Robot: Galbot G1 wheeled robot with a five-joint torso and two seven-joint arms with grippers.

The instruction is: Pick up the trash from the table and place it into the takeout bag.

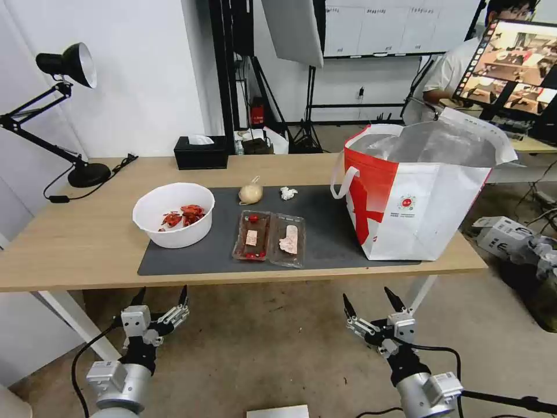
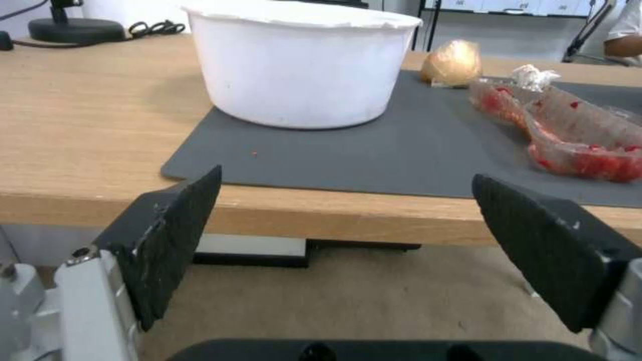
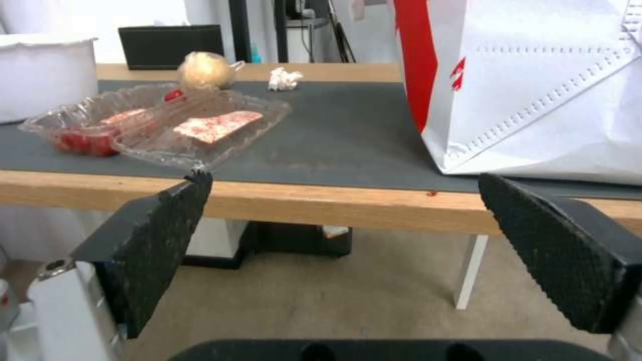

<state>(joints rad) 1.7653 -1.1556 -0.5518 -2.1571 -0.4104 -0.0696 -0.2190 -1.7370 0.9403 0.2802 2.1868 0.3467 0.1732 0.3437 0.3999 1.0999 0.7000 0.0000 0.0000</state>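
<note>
On the table (image 1: 69, 244), a dark mat carries the trash: a white bowl (image 1: 173, 214) (image 2: 301, 60) with red shellfish scraps, a clear hinged tray (image 1: 268, 237) (image 2: 569, 130) (image 3: 167, 125) with food bits, a beige tied pouch (image 1: 250, 192) (image 2: 453, 62) (image 3: 204, 70) and a crumpled tissue (image 1: 288, 193) (image 2: 533, 76) (image 3: 284, 78). The white-and-red takeout bag (image 1: 415, 197) (image 3: 535, 85) stands open at the mat's right end. My left gripper (image 1: 161, 296) (image 2: 344, 200) is open in front of the table's front edge, on the near side of the bowl. Open as well, my right gripper (image 1: 368, 297) (image 3: 344, 200) is in front of the table edge, on the near side of the bag.
A black tissue box (image 1: 201, 152) stands at the back edge. A black desk lamp (image 1: 64, 110) with its cable is at the far left. Behind the bag are a monitor (image 1: 513, 64) and a seated person. White table legs (image 1: 78, 325) stand near my left arm.
</note>
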